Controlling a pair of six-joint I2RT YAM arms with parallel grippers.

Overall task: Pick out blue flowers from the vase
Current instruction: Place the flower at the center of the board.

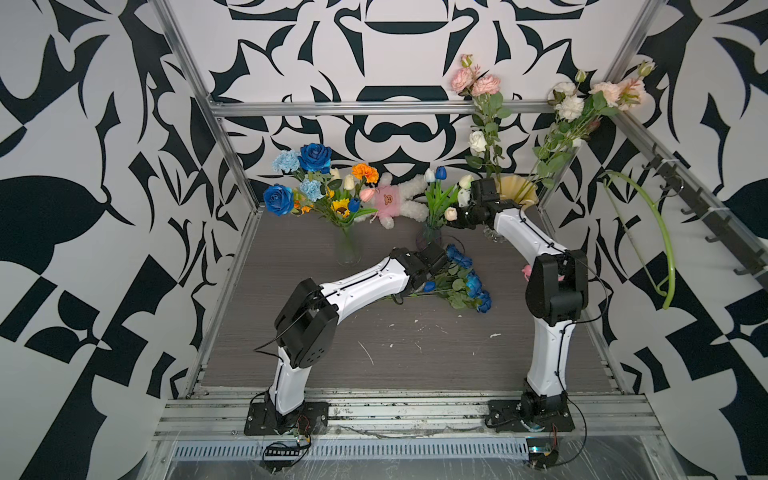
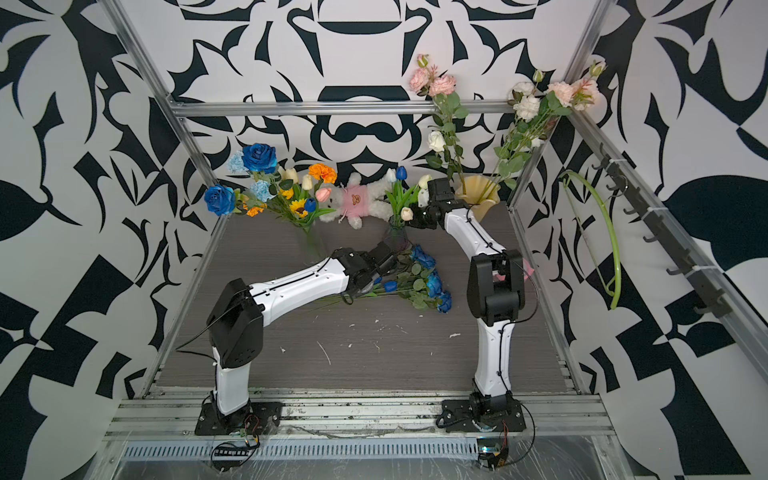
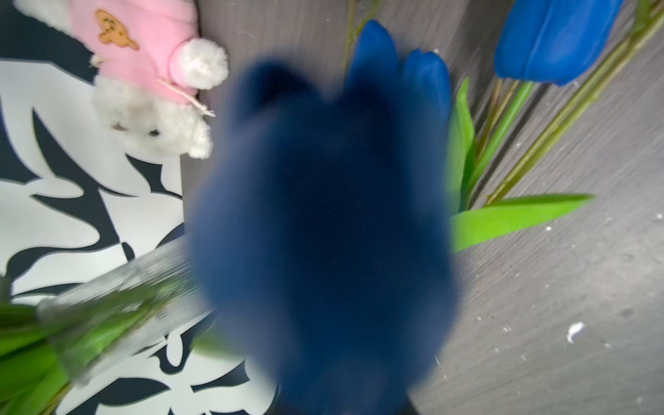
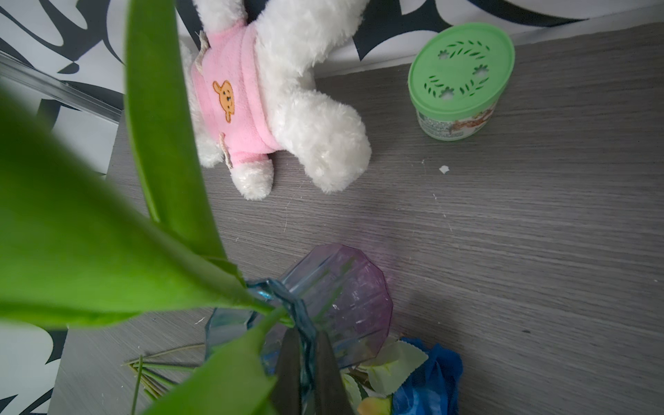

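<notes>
Across both top views, blue flowers [image 1: 278, 199] are sitting in three spots. At centre left, a clear vase [image 1: 348, 249] is holding ruffled blue roses [image 1: 316, 158], frilly pale carnations [image 1: 286, 161] and a smooth blue tulip [image 1: 354, 204] among orange and yellow blooms. At centre, a pile [image 1: 471, 286] of blue roses and a tulip is lying flat on the grey wood-grain table [image 1: 374, 353]. The left gripper [image 1: 438, 266] is hanging right over its stems. Its jaws are hiding under the black wrist, so I cannot tell how they are standing. Just above the pile, a tinted vase [image 1: 430, 237] is carrying a lone tulip [image 1: 441, 172] with white buds, and the right gripper [image 1: 453, 224] is sitting at its rim.

Through the left wrist camera, a blurred dark-blue bloom [image 3: 323, 233] is filling the middle of the frame and hiding the claw. Two glossy tulip buds [image 3: 424, 82] are showing at upper centre and upper right, and ribbed glass [image 3: 125, 287] is crossing the lower left.

Through the right wrist camera, the right gripper's two dark fingers [image 4: 291, 370] are pinching together on the wavy rim of the faceted blue-to-purple tinted vase [image 4: 352, 298] at bottom centre. Broad green leaves [image 4: 107, 251] are spreading across the left. Crumpled blue petals [image 4: 431, 381] are peeking in at lower right, and a round green-lidded tub [image 4: 460, 68] is standing at upper right.
</notes>
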